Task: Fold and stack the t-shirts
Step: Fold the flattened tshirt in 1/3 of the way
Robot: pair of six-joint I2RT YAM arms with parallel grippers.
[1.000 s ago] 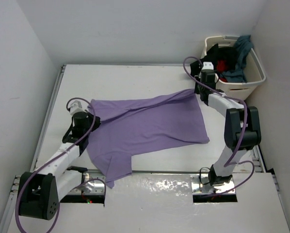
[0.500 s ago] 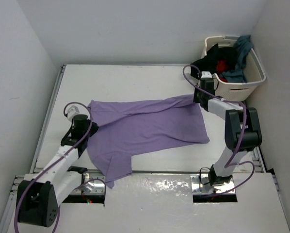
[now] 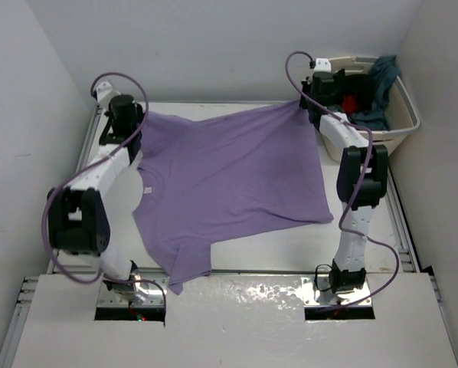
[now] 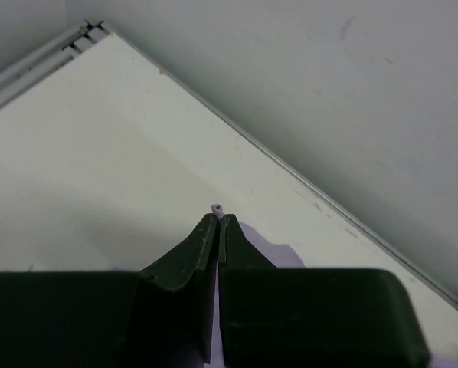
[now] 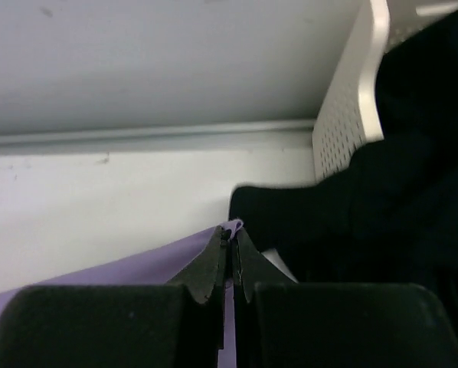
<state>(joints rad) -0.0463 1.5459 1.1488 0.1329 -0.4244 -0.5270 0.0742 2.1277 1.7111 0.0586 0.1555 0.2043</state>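
The lavender t-shirt (image 3: 229, 169) lies spread over the table, its far edge pulled taut between both grippers. My left gripper (image 3: 141, 123) is shut on the far left corner; in the left wrist view a small nub of purple cloth (image 4: 217, 208) sticks out past the closed tips of the left gripper (image 4: 217, 218). My right gripper (image 3: 303, 105) is shut on the far right corner, and in its wrist view the right gripper (image 5: 230, 232) pinches a purple fold (image 5: 122, 272). A red t-shirt (image 3: 354, 102) and a teal t-shirt (image 3: 382, 77) sit in the basket. A black t-shirt (image 5: 367, 207) hangs over its side.
The cream laundry basket (image 3: 405, 115) stands at the far right corner, right beside my right gripper, and its perforated wall (image 5: 351, 92) shows in the right wrist view. The back wall runs just beyond both grippers. A sleeve of the shirt hangs over the near table edge (image 3: 179, 280).
Both arms have swung from mid-table out to the far edge, carrying the shirt's corners with them. The shirt has been drawn away from the bases and now lies spread wider and flatter.
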